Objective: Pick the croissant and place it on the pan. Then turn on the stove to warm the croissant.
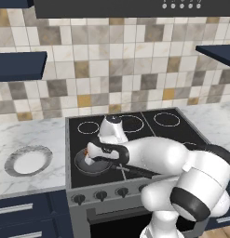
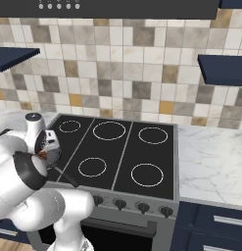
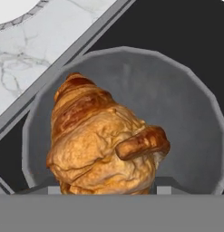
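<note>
Stove (image 1: 149, 128), pan (image 3: 186, 104): croissant (image 3: 102, 145) against tool (image 3: 106, 190)

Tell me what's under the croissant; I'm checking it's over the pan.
Beneath the croissant is the pan's grey inside. Whether they touch is hidden by the grey bar at the bottom of the hand view; the end effector is plain to see in the left base view.

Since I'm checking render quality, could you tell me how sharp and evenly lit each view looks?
Hand view: croissant crisp and close, pan softly shaded. Left base view: flat light, no shadow beside the plate. Right base view: even light, stove glass without glare.
</note>
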